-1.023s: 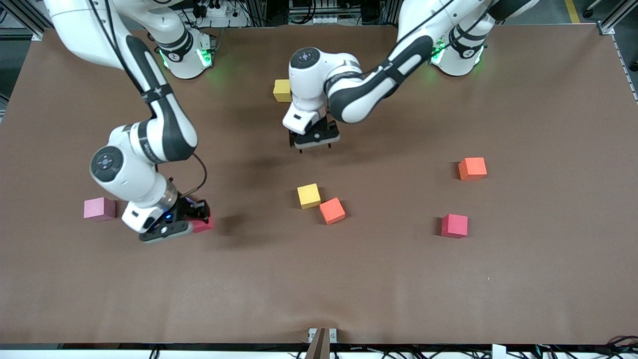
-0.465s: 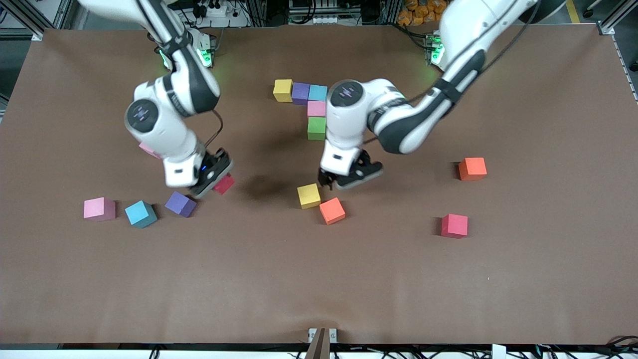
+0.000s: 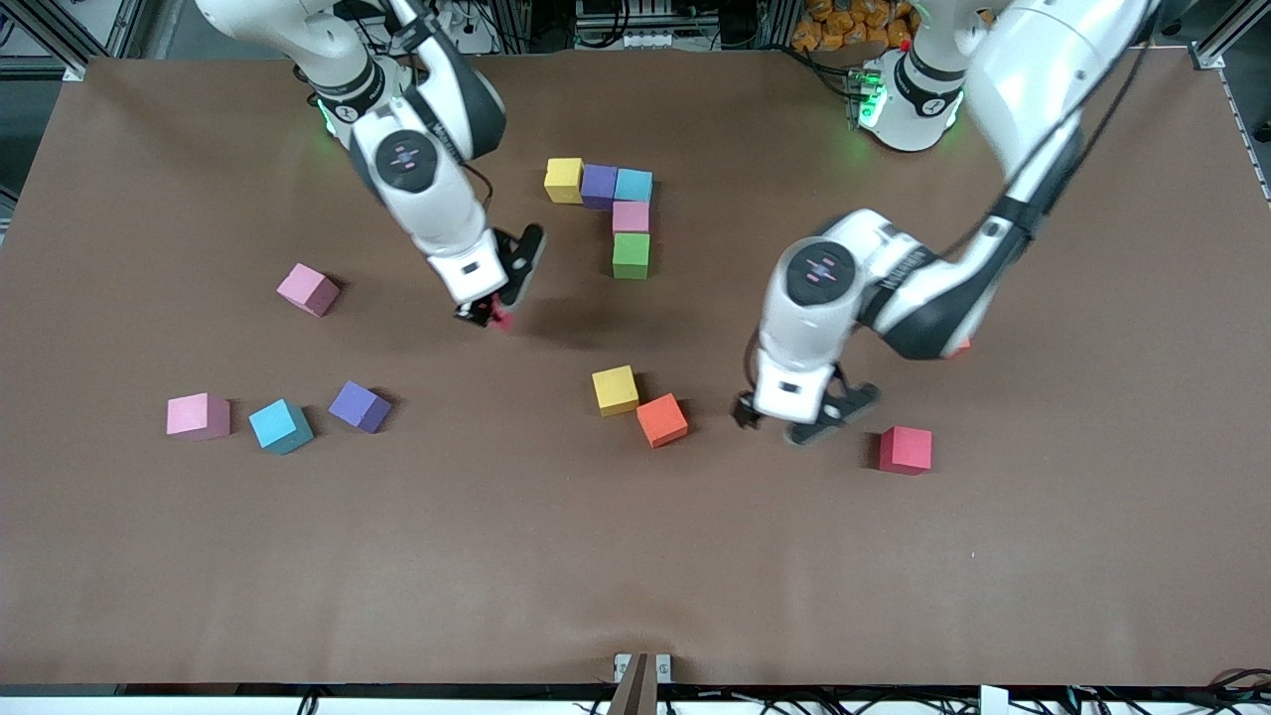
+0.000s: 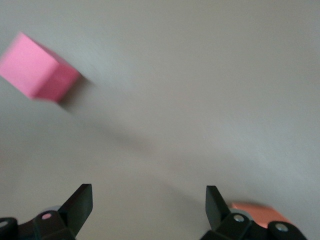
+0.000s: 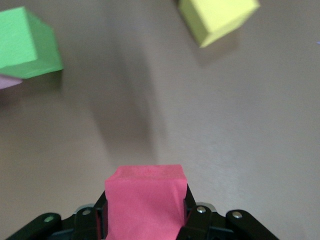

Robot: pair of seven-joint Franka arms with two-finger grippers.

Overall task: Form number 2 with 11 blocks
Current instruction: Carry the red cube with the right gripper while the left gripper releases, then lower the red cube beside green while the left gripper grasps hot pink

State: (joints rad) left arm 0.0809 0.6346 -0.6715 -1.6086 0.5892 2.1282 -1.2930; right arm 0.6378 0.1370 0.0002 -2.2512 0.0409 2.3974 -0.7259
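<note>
Right gripper point(image 3: 489, 316) up over bare table point(image 3: 199, 556), toward the right arm's end from the green block point(image 3: 631, 255), fingers clamped on a red block point(image 5: 145, 200); only a sliver of that block visible in the front view, most of it plain in the right wrist view. Left gripper point(image 3: 794, 422) high over the table between the orange block point(image 3: 661, 419) and a second red block point(image 3: 906, 449), fingers spread wide point(image 4: 80, 205), nothing between them. Number 2 partly built near the arms' bases: yellow block point(image 3: 563, 180), purple block point(image 3: 599, 186) and light blue block point(image 3: 634, 185) touching in a row, pink block point(image 3: 631, 215) touching the light blue one on its camera side, green block touching the pink one, nearer still to the camera. Loose near mid-table: another yellow block point(image 3: 615, 389), corner to corner with the orange block. Loose toward the right arm's end: tilted pink block point(image 3: 308, 289); nearer the camera, in a rough line, pink block point(image 3: 198, 415), light blue block point(image 3: 280, 426), purple block point(image 3: 358, 406). Edge of another orange block point(image 3: 959, 348) barely showing under the left arm's forearm.
</note>
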